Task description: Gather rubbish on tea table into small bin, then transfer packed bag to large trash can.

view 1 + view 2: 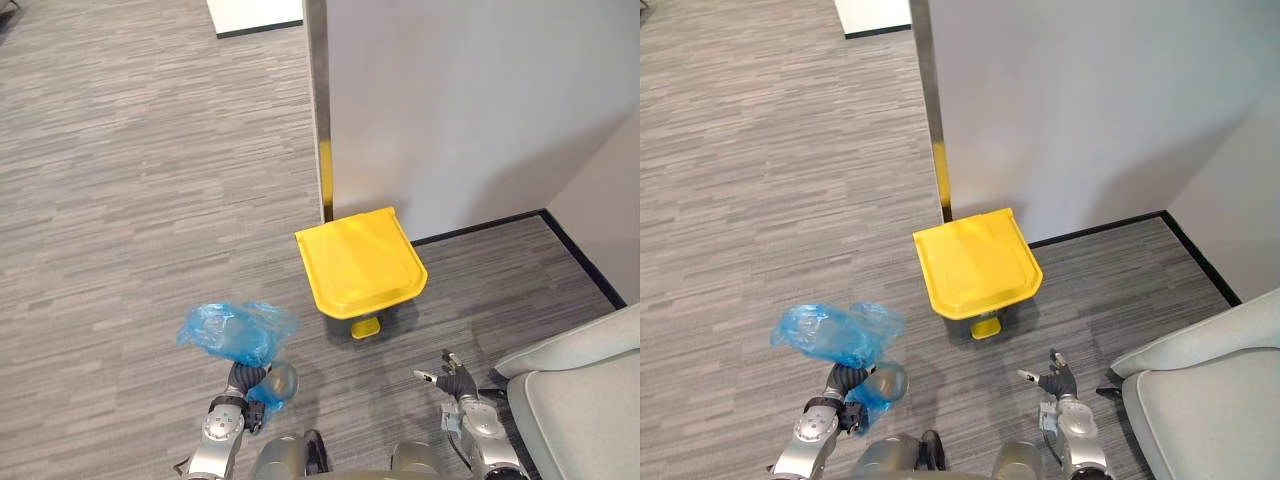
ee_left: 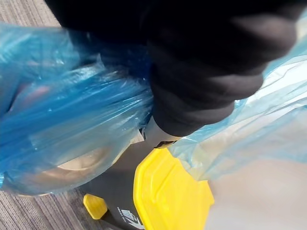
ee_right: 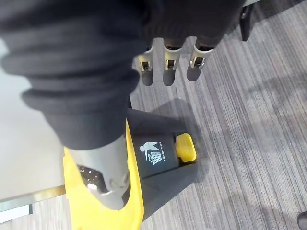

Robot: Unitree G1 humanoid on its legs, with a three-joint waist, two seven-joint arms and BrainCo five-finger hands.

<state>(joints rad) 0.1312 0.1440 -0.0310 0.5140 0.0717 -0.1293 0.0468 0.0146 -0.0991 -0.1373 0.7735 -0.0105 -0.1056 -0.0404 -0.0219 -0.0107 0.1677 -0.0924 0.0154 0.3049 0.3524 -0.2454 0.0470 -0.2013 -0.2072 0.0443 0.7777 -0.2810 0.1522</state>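
1. One large trash can (image 1: 360, 262) stands on the grey carpet (image 1: 130, 180) against the pale wall (image 1: 470, 100), just beside a metal corner strip (image 1: 317, 100). Its yellow lid (image 1: 975, 262) lies flat and closed, so whatever is inside is hidden.
2. One yellow pedal (image 3: 185, 146) sticks out at the foot of the can's dark body (image 3: 158, 172), on the side facing the robot.
3. One blue bag (image 1: 237, 331) is up off the floor at the left hand (image 1: 243, 382). It is near the can on the robot's left and apart from it. The crumpled plastic spreads out ahead of the hand, and a rounded bulge hangs beside the wrist.
4. In the left wrist view the plastic (image 2: 72, 110) runs in bunched folds toward the hand's dark cover. Something pale and roundish shows through it, too veiled to identify.
5. The plastic and the cover partly hide the left hand's grip, but it is closed round the bag.
6. The right hand (image 1: 455, 380) hangs low on the other side of the can. It holds nothing, and its fingers (image 3: 168, 72) are straight and spread above the carpet in front of the pedal.
7. One grey cushioned seat (image 1: 585, 400) is cut off by the frame at the robot's right, so its full shape cannot be seen.
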